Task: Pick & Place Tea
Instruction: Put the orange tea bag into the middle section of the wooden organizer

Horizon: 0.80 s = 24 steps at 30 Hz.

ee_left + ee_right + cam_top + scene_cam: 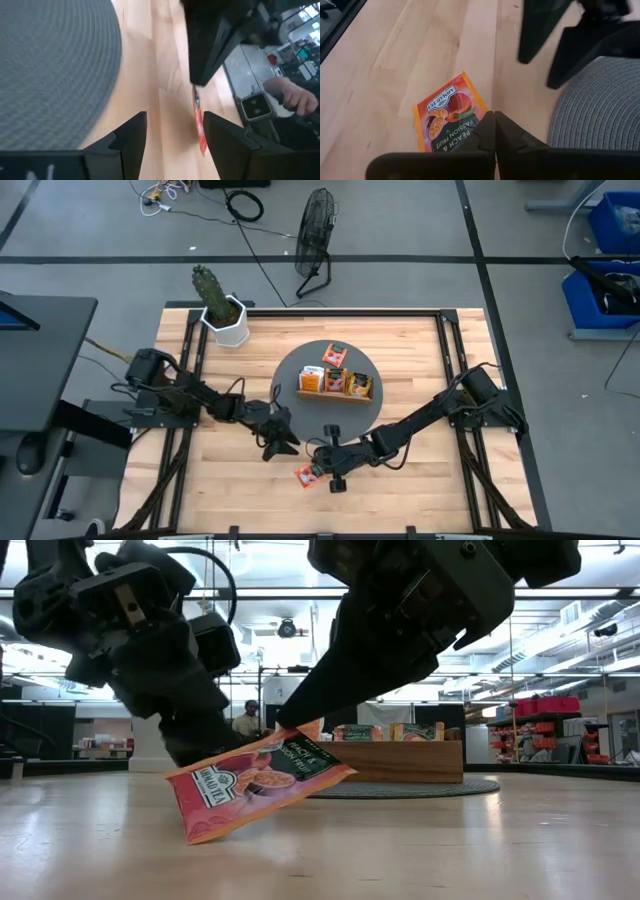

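Two grippers work close together near the front of the wooden table point(410, 490), just off the round grey mat point(290, 370). The right gripper point(494, 131) has its fingers pinched together on one edge of an orange tea sachet point(449, 117), printed with peach and passion fruit; the low view shows the sachet point(258, 783) hanging tilted, its lowest corner touching or almost touching the tabletop, which suggests a lift just under way or a packet about to be carried. Gripping by the edge leaves the flat face free, probably so it can be slid upright into a slot. The left gripper point(172, 134) sits just beside it with its fingers apart and nothing between them; its wrist view looks along the boards at the same sachet edge-on, so it seems to have no grip on the packet. On the mat stands the brown wooden tray point(335, 394), where several other sachets point(334, 382) already stand upright, likely the destination. A potted cactus point(222, 308) stands at the far left corner.
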### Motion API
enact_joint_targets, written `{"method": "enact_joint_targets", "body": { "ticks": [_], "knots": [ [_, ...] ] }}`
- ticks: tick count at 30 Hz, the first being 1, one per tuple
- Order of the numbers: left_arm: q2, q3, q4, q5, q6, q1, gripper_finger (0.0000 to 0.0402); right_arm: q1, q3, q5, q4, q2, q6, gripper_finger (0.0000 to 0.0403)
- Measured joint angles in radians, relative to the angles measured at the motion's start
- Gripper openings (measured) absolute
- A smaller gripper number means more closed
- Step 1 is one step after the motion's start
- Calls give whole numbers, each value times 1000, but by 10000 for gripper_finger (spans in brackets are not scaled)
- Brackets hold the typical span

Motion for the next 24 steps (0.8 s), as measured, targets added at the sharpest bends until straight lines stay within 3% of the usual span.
{"method": "enact_joint_targets", "body": {
  "ticks": [16,20,24],
  "knots": [
    [171,170,-19,35,8,-75,191,6,0,65,1,0,-22,0],
    [171,172,-34,28,36,-83,141,8,1,79,-7,0,-26,0],
    [171,171,-38,28,65,-87,36,8,1,79,-3,0,-38,0]
  ]
}}
